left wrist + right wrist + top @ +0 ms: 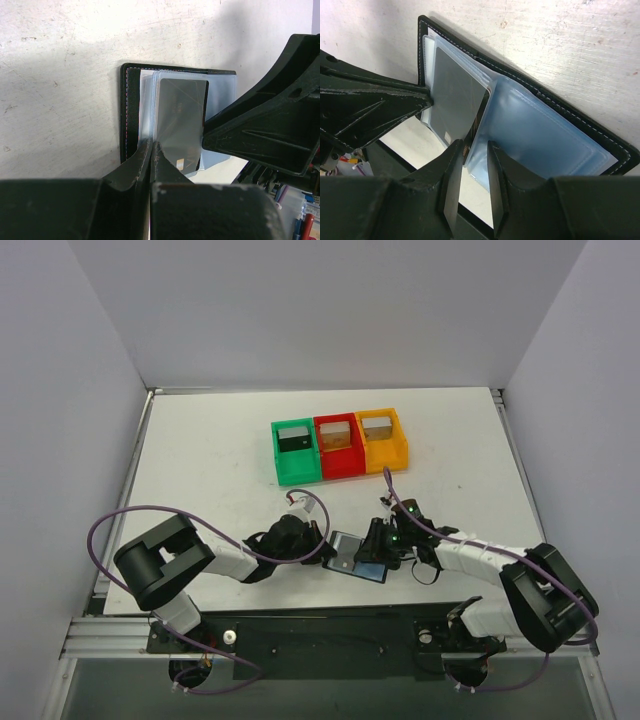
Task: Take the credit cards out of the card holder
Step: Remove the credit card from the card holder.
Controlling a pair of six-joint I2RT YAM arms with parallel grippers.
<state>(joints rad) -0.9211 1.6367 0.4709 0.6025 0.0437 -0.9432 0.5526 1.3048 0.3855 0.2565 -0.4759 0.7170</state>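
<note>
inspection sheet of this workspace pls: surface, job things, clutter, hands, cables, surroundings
surface: white table, scuffed, no spills seen
job's things: card holder lies open between the arms; a grey card sits in its clear sleeves
clutter: green bin, red bin and orange bin in a row at the far side, each with something inside
hands: left hand shut on a sleeve edge; right hand astride another sleeve edge, grip unclear
cables: purple cables loop from both arms, off the card holder
surroundings: plain white walls on three sides
</note>
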